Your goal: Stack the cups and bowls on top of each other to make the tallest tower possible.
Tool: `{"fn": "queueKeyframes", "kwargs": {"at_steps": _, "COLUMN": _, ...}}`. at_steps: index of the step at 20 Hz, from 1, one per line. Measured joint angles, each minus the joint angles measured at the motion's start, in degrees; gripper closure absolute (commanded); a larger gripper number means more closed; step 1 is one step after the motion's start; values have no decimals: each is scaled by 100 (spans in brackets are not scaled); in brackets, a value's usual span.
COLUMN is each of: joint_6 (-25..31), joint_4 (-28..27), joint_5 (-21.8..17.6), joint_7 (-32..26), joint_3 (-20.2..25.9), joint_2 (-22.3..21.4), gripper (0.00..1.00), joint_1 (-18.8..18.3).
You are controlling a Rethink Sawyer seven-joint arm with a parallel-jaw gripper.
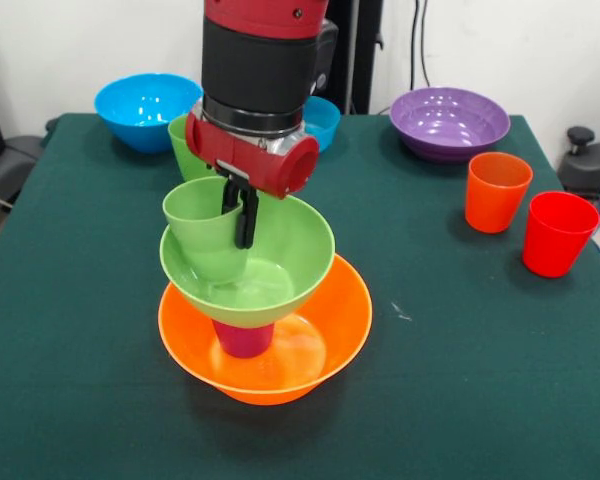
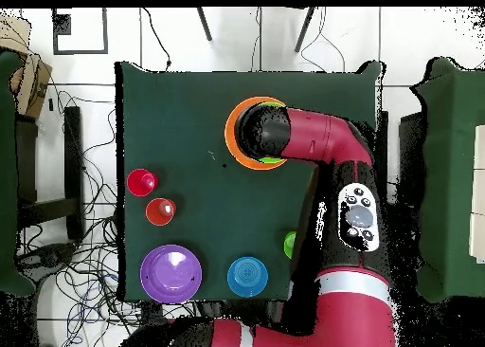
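We see the tower (image 1: pixel 265 320) near mid-table: orange bowl (image 1: pixel 320 350), purple cup (image 1: pixel 243 338), green bowl (image 1: pixel 280 262); our gripper (image 1: pixel 238 212) pinches the green cup (image 1: pixel 202 232) by its rim inside that bowl; next we should seat it level, then release

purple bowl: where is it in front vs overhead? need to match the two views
Front view: the purple bowl sits at the table's upper right, beyond the orange cup and the red cup.
Overhead view: the purple bowl is at lower left, below the same two cups.
Shared landmark: the orange bowl, base of the tower; in the overhead view it is at upper centre, mostly under the arm.
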Motion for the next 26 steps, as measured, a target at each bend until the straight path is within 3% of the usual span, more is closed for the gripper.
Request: {"fn": "queueKeyframes", "kwargs": {"at_steps": 26, "joint_6": -124, "joint_4": -55, "joint_5": 1, "joint_7": 0, "joint_3": -510, "joint_2": 173, "gripper": 100, "joint_1": 442}}
